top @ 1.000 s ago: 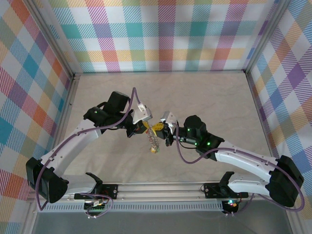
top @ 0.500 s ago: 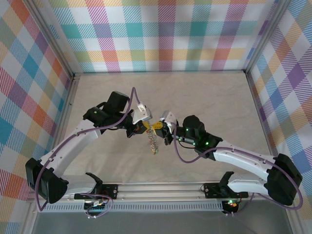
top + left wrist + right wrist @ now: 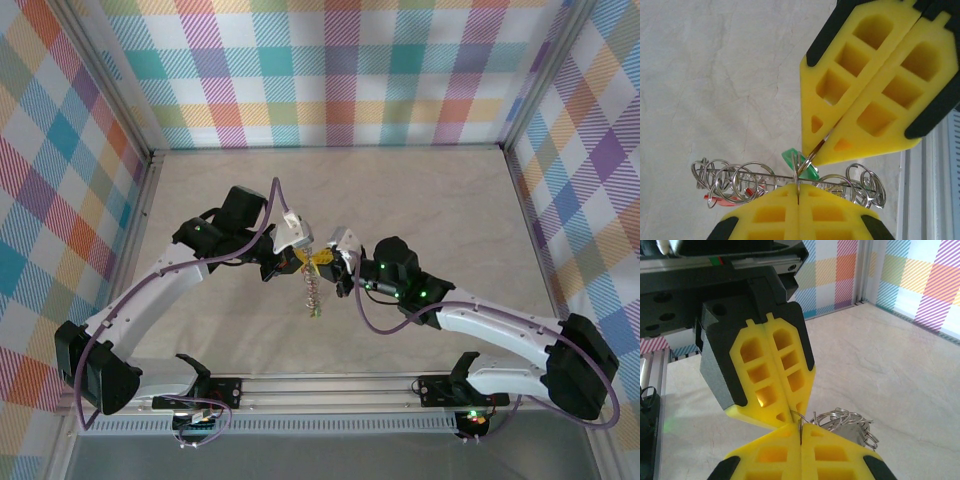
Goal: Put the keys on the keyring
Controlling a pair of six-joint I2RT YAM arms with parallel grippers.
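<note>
The keyring (image 3: 765, 176) runs level as a thin grey wire fringed with small split rings. In the top view the keyring (image 3: 312, 292) hangs between both grippers above the table. My left gripper (image 3: 798, 187) is shut on it, with a thin ring pinched upright in the seam of its yellow fingertips. My right gripper (image 3: 811, 156) comes in from the upper right, shut on the small ring of a green-tagged key (image 3: 801, 163). A red tag (image 3: 719, 199) shows at the left. In the right wrist view my right gripper (image 3: 800, 430) pinches a ring tip to tip with the left gripper (image 3: 789, 416), and the bunch of rings (image 3: 847, 421) hangs behind.
The beige tabletop (image 3: 420, 200) lies bare around the arms, walled by checked panels (image 3: 330, 70). A metal rail (image 3: 330, 385) with the arm bases runs along the near edge. Both arms meet mid-table (image 3: 318, 262).
Both grippers have kept about the same place and stayed shut tip to tip. The keyring still hangs beneath them, swung a little.
</note>
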